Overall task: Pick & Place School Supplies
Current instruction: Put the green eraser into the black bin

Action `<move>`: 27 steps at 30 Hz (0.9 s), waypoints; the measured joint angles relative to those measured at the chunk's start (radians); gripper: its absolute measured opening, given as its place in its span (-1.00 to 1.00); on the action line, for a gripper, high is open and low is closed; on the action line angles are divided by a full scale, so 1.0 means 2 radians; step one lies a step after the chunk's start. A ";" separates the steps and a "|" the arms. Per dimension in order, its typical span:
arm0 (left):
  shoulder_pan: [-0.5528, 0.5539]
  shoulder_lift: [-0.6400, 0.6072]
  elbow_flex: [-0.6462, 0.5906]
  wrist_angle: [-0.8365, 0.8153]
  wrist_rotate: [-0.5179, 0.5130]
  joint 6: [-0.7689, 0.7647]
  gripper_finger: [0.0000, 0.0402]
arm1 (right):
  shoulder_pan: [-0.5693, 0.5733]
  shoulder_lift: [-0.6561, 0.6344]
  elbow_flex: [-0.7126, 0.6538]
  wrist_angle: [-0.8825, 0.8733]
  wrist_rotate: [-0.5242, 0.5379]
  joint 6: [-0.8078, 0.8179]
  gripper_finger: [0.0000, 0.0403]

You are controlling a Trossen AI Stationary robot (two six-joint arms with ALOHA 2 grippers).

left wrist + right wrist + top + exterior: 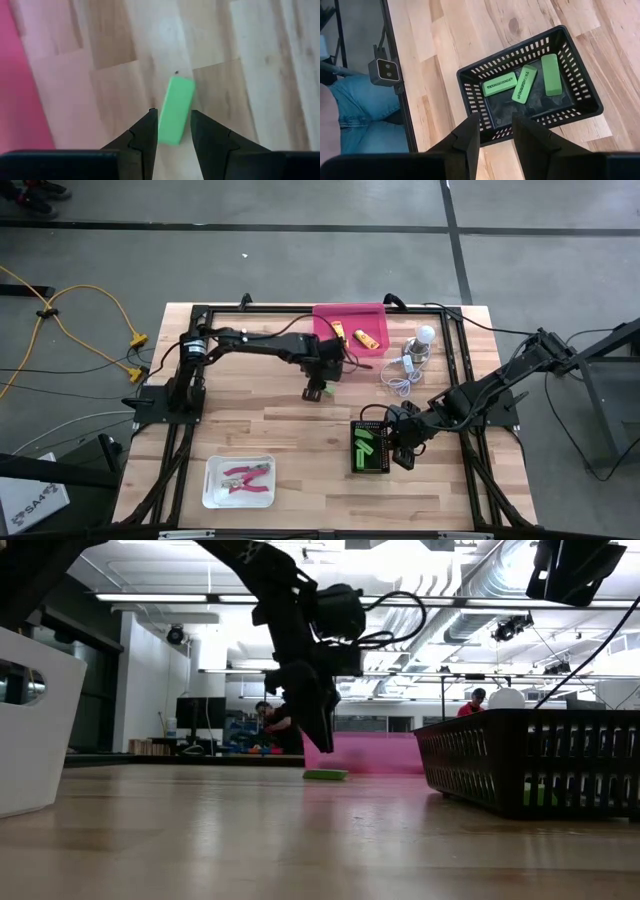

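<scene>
A bright green block lies flat on the wooden table, just near of the pink tray. My left gripper hangs open a little above it, pointing steeply down; in the left wrist view the block shows between the fingers, but the low view shows the fingertips clear of the block. Two yellow-orange pieces lie in the pink tray. The black basket holds three green blocks. My right gripper waits open above the basket's right side.
A white tray with pink-handled tools sits at the near left. A white bulb with a coiled cable lies right of the pink tray. A person's leg in jeans shows beyond the table edge.
</scene>
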 joint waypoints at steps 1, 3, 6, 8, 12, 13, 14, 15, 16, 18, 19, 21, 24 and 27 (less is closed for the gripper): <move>-0.001 0.000 0.000 0.001 -0.001 0.002 -0.44 | 0.000 0.000 0.000 0.001 0.000 0.000 -0.49; -0.003 0.000 0.000 0.001 -0.004 0.003 -0.44 | 0.000 0.000 0.000 0.001 0.000 0.000 -0.49; -0.010 0.000 0.000 0.000 -0.017 0.013 -0.44 | 0.000 0.000 0.000 0.001 0.000 0.000 -0.49; -0.016 0.000 0.000 0.000 -0.033 0.000 -0.44 | 0.000 0.000 0.000 0.001 0.000 0.000 -0.49; -0.027 0.000 0.000 0.000 -0.054 -0.002 -0.44 | 0.000 0.000 0.000 0.001 0.000 0.000 -0.49; -0.028 0.000 0.000 0.000 -0.054 0.003 -0.44 | 0.000 0.000 0.000 0.001 0.000 0.000 -0.49; -0.030 0.000 0.000 0.000 -0.055 0.008 -0.44 | 0.000 0.000 0.000 0.001 0.000 0.000 -0.49; -0.032 0.000 0.000 0.001 -0.054 0.010 -0.44 | 0.000 0.000 0.000 0.001 0.000 0.000 -0.49; -0.033 0.000 0.000 0.002 -0.054 0.010 -0.44 | 0.000 0.000 0.000 0.001 0.000 0.000 -0.49; -0.035 0.000 0.000 0.002 -0.054 0.002 -0.44 | 0.000 0.000 0.000 0.001 0.000 0.000 -0.49; -0.034 0.000 0.000 0.002 -0.056 -0.008 -0.44 | 0.000 0.000 0.000 0.001 0.000 0.000 -0.49; -0.031 0.000 0.000 0.001 -0.070 -0.028 -0.44 | 0.000 0.000 0.000 0.001 0.000 0.000 -0.49; -0.021 0.000 0.000 -0.001 -0.081 -0.036 -0.44 | 0.000 0.000 0.000 0.001 0.000 0.000 -0.49; -0.012 0.000 0.000 -0.001 -0.081 -0.040 -0.41 | 0.000 0.000 0.000 0.001 0.000 0.000 -0.49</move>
